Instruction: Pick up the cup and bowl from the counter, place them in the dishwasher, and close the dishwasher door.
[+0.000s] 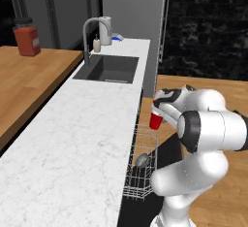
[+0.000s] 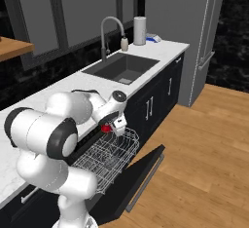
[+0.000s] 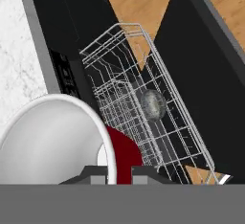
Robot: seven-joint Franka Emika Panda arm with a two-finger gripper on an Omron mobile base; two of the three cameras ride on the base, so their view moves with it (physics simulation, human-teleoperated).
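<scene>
One red cup (image 1: 156, 120), one grey bowl (image 1: 142, 160), one wire rack (image 1: 140, 182), one sink (image 1: 107, 69), one tap (image 1: 90, 33), one orange jar (image 1: 27, 40), one soap bottle (image 1: 97, 44)

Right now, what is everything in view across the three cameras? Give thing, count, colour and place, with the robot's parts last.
cup: one, red with white rim and inside, held in the air over the rack.
bowl: one, grey, lying in the rack.
rack: one, white wire, pulled out of the dishwasher.
dishwasher door: one, black, folded down and open.
counter: one, white marble with grey veins, left of the rack.
sink: one, dark, set into the counter's far end.
faucet: one, silver, behind the sink.
soap bottle: one, beige, beside the faucet.
jar: one, red-orange, on the wooden surface.
gripper: one, white with dark fingers, shut on the cup's rim.
</scene>
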